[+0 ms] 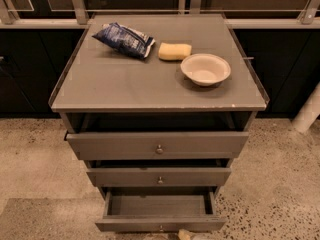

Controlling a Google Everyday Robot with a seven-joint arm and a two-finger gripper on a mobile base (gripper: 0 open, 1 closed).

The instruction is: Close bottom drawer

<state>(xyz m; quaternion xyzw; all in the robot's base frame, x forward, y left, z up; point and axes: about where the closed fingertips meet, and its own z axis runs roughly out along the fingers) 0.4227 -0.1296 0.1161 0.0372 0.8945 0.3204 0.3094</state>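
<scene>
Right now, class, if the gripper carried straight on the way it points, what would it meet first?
Only a tip of the gripper shows, at the bottom edge, close before the open bottom drawer, right of its knob. Going on, it would probably meet that drawer's front first, though depth is unclear.

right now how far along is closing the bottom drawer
Nothing done yet: the bottom drawer stands pulled well out, its inside showing. In hand: the pincer sits at the frame's lower edge, by the drawer's front. Left: pushing it fully in.

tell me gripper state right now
Gripper: cannot be told; it sits at the picture's bottom edge, in front of the open bottom drawer.
</scene>
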